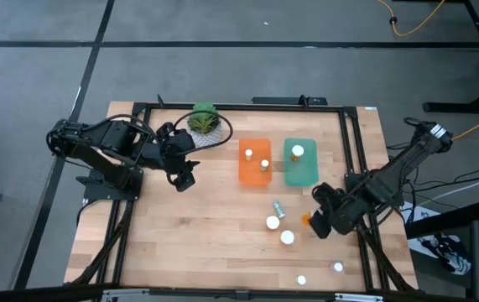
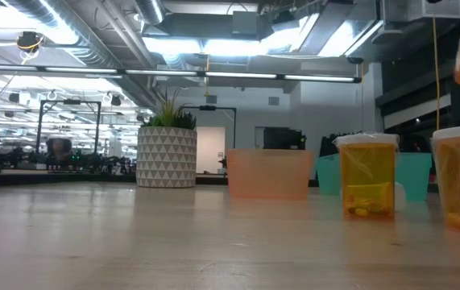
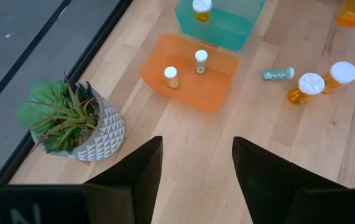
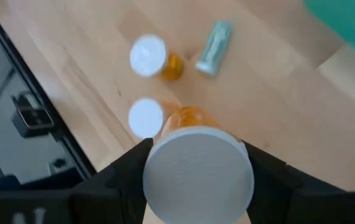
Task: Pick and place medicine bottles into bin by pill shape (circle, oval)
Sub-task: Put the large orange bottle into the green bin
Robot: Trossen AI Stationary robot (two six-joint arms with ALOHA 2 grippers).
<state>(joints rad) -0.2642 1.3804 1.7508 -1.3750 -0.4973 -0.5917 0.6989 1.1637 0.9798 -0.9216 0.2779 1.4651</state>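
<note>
I've got the right gripper (image 4: 193, 163) pinching a white-capped medicine bottle (image 4: 197, 174) lifted clear of the table, near the teal bin (image 1: 301, 168), while my left gripper (image 3: 193, 163) waits spread by the plant (image 1: 204, 122).

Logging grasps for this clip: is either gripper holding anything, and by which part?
The right gripper holds a bottle, its fingers clamped on the sides just under the white cap. The left gripper is open and empty.
</note>
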